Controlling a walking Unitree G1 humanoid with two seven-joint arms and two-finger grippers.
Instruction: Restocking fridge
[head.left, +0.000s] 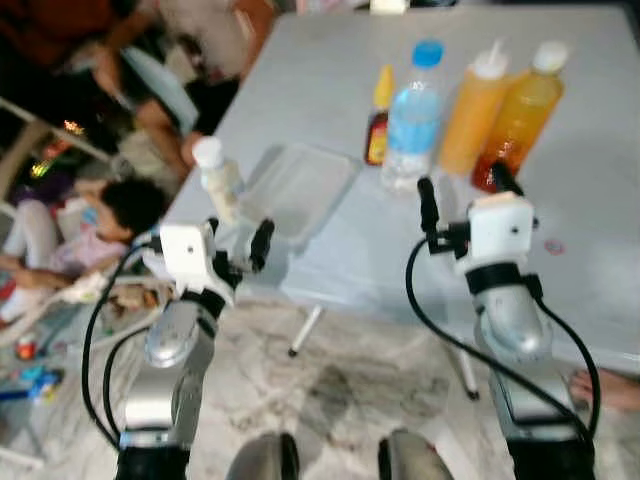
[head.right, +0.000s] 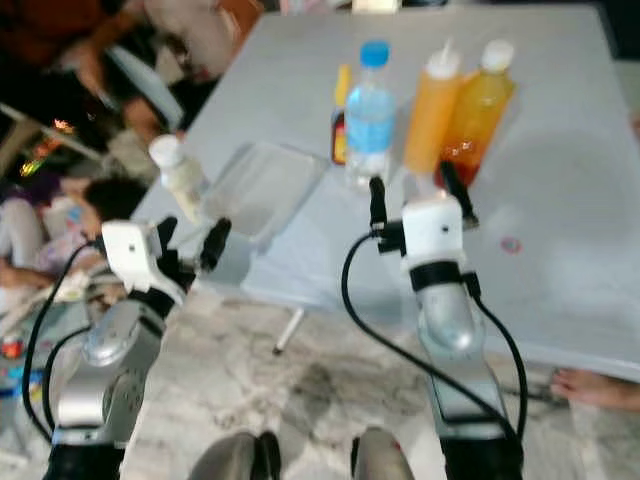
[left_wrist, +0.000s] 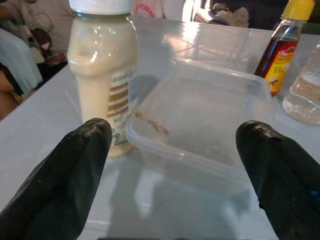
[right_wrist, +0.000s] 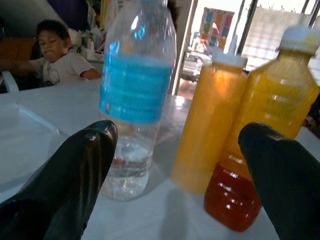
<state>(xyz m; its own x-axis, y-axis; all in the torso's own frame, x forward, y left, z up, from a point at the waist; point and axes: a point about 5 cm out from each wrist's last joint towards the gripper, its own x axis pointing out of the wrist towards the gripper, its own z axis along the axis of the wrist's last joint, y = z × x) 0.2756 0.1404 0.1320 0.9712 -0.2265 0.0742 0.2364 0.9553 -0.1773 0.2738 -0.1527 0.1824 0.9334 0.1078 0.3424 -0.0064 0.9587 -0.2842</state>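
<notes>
You are looking down at a pale grey desk standing on a marbled grey-and-cream floor, two thin legs showing under its near edge. Beyond the desk, daylight comes through tall windows.

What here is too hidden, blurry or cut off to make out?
- Creamy bottle: label print, blurred, partly behind the left gripper finger in the left wrist view.
- Water bottle: cap cut off by the right wrist view's top edge.
- Small dark sauce bottle: label unreadable, too small in the eye views.
</notes>
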